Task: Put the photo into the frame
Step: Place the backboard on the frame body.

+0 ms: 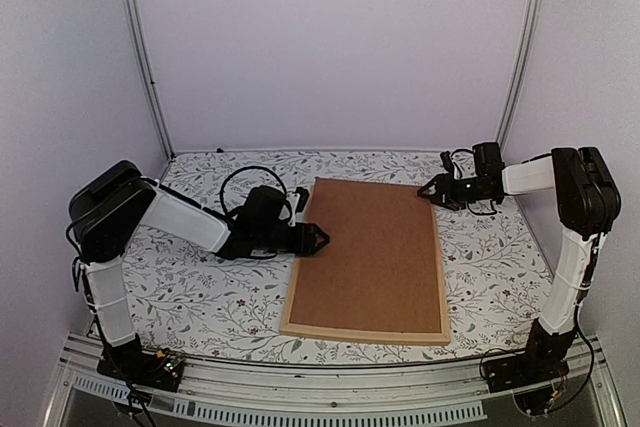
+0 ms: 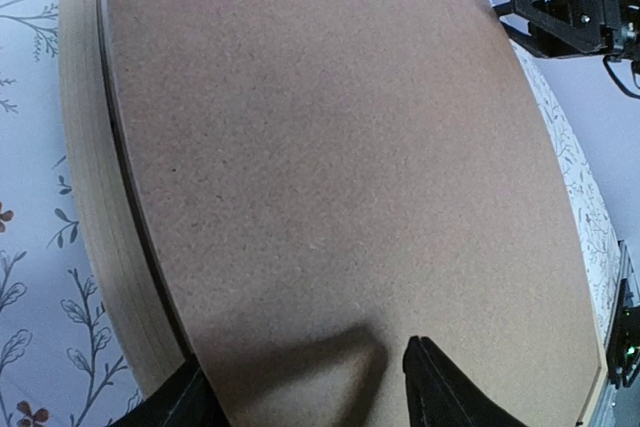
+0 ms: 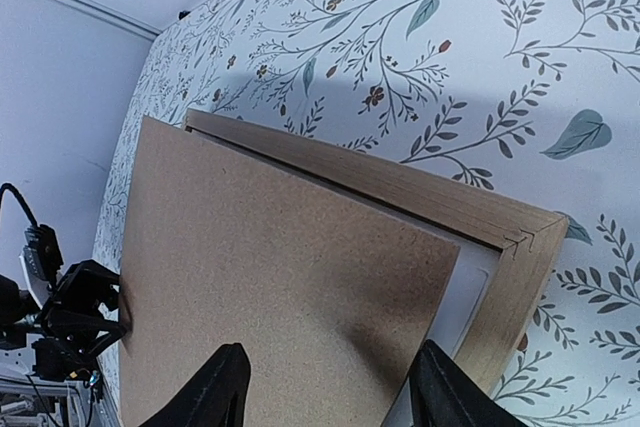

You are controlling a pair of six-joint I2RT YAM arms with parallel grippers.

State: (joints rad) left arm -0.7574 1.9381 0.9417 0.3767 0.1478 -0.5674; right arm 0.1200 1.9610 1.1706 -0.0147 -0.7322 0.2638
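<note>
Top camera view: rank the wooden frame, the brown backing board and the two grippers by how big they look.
1. frame, barely largest.
2. backing board, nearly as big.
3. left gripper and right gripper: look alike, so unranked.

Left arm (image 1: 185, 219) and right arm (image 1: 568, 282): white sleeves on links, bulky black joint housings, black wrists. Thin black cables (image 1: 247, 168) loop by wrists. Fingers (image 2: 442, 393) black, wedge-shaped, matte finish.
</note>
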